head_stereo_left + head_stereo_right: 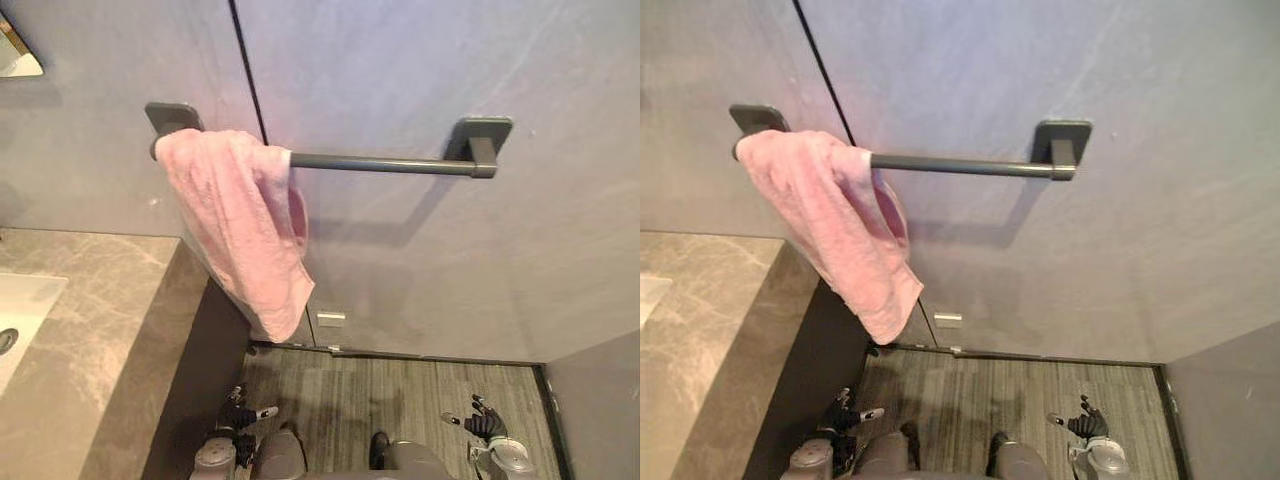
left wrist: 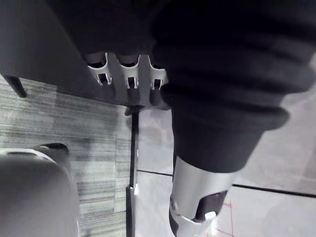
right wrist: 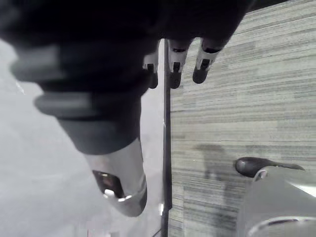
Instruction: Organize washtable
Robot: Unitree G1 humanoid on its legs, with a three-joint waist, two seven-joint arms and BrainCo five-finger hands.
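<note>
A pink towel (image 1: 240, 220) hangs bunched over the left end of a dark grey towel bar (image 1: 385, 163) fixed to the grey wall. Its lower corner drops past the end of the marble washtable (image 1: 90, 330). My left hand (image 1: 240, 415) hangs low beside the washtable's dark side panel, fingers (image 2: 128, 74) straight and holding nothing. My right hand (image 1: 485, 422) hangs low over the floor at the right, fingers (image 3: 175, 61) relaxed and empty. Both hands are far below the towel.
A white sink (image 1: 20, 310) is set into the washtable at the far left. A mirror corner (image 1: 15, 55) shows at the upper left. Grey plank floor (image 1: 400, 390) lies below the bar, with a small white plate (image 1: 331, 319) low on the wall.
</note>
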